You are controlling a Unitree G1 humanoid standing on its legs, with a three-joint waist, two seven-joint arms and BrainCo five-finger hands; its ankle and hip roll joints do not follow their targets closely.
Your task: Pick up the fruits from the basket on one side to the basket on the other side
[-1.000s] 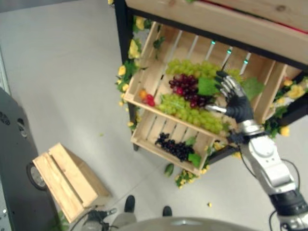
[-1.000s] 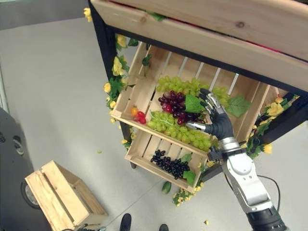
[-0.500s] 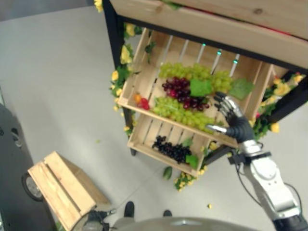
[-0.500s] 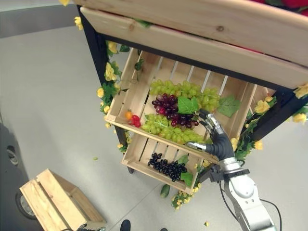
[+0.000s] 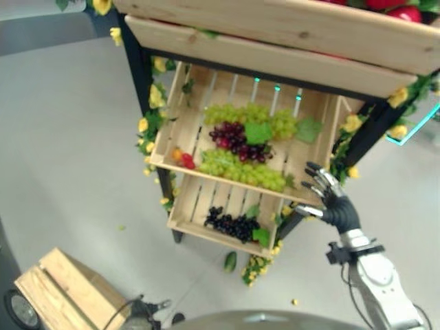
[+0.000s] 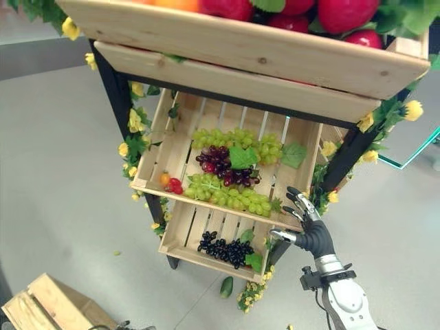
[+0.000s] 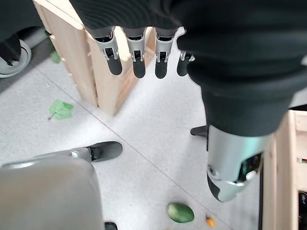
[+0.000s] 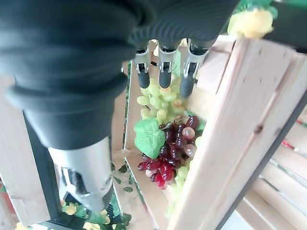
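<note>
Because nothing is grasped yet, the right hand (image 6: 313,234) hovers with loose, spread fingers, empty, just beside the front corner of the grape crate (image 6: 157,165), where the green grapes (image 6: 230,196) lie. The left hand (image 7: 144,52) hangs open beside the floor crate (image 7: 88,72).

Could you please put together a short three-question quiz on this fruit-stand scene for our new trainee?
1. True or false: the right hand holds a bunch of grapes.
2. Which fruit lies in the lower crate? A dark grapes; B apples; C bananas.
3. Fill in: the middle crate holds green grapes and ____ grapes.

Key: 1 false, it is open and empty beside the crate; 2 A; 3 red.
</note>
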